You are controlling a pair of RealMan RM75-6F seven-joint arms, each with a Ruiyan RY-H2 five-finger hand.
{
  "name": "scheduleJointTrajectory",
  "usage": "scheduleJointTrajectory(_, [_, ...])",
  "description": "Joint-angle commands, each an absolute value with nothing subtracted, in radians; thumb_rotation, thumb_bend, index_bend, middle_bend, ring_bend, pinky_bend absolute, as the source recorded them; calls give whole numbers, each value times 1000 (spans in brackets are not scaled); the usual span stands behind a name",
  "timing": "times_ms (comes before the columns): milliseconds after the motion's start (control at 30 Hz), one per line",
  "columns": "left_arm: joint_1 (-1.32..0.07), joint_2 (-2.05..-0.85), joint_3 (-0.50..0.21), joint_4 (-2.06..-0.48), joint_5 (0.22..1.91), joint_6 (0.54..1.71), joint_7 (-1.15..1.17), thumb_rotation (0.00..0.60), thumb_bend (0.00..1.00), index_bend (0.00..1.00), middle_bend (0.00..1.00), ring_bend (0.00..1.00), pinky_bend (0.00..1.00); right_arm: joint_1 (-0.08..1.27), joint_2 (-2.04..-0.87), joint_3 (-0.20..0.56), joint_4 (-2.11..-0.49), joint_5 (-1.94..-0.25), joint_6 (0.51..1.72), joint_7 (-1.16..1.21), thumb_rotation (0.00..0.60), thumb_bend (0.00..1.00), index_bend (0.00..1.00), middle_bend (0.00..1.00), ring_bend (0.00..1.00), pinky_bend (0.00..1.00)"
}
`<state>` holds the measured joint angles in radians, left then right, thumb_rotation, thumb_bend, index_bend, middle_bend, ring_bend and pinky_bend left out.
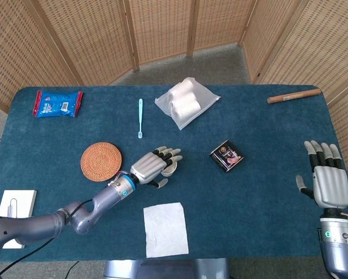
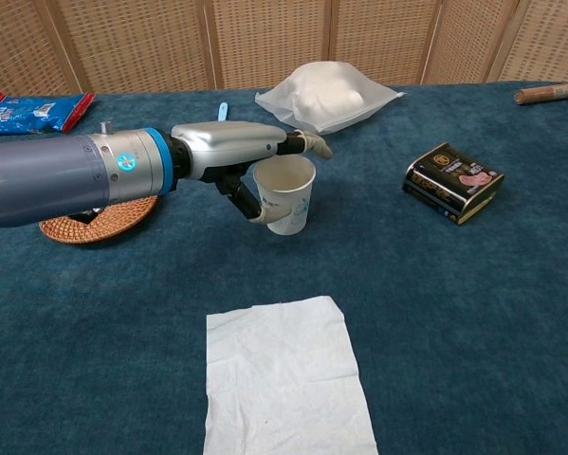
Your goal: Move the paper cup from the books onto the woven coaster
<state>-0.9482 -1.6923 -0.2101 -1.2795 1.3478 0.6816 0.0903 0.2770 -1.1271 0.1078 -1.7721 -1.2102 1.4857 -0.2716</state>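
The white paper cup (image 2: pixel 287 197) stands upright on the blue tablecloth at mid-table. My left hand (image 2: pixel 244 153) reaches in from the left, its fingers stretched out over the cup's rim and the thumb low against the cup's left side. The fingers are not closed around it. From the head view the left hand (image 1: pixel 154 166) covers most of the cup (image 1: pixel 171 170). The woven coaster (image 1: pixel 101 161) lies bare just left of the hand; in the chest view the coaster (image 2: pixel 75 227) is partly hidden behind my forearm. My right hand (image 1: pixel 327 180) hovers open at the far right edge.
A black tin (image 1: pixel 227 156) lies right of the cup and a white napkin (image 1: pixel 165 228) in front of it. Behind are a toothbrush (image 1: pixel 140 117), a white bag (image 1: pixel 186 103), a blue snack packet (image 1: pixel 58 103) and a wooden stick (image 1: pixel 294 96). A white book (image 1: pixel 14 208) sits at the left edge.
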Motion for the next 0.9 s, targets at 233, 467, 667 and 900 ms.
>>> scheduleJointTrajectory(233, [-966,-1744,-205,-1213,1344,726,84,598,485,90,0,2,206,258,-1130,120,-1762,-1217,1471,-243,600,392,0,0,0,0])
scheduleJointTrajectory(467, [-965,-1770,-199,-1177,1367,779,57,600,486,183,63,81,352,249,-1134,131,-1758,-1220,1459,-235,600,390,0,0,0,0])
scheduleJointTrajectory(667, [-966,-1769,-192,-1168,1385,806,29,600,485,194,96,113,391,238,-1130,136,-1761,-1228,1457,-229,600,387,0,0,0,0])
scheduleJointTrajectory(900, [-927,-1679,-174,-1255,1403,861,24,600,486,191,99,115,391,227,-1124,144,-1758,-1233,1454,-218,600,386,0,0,0,0])
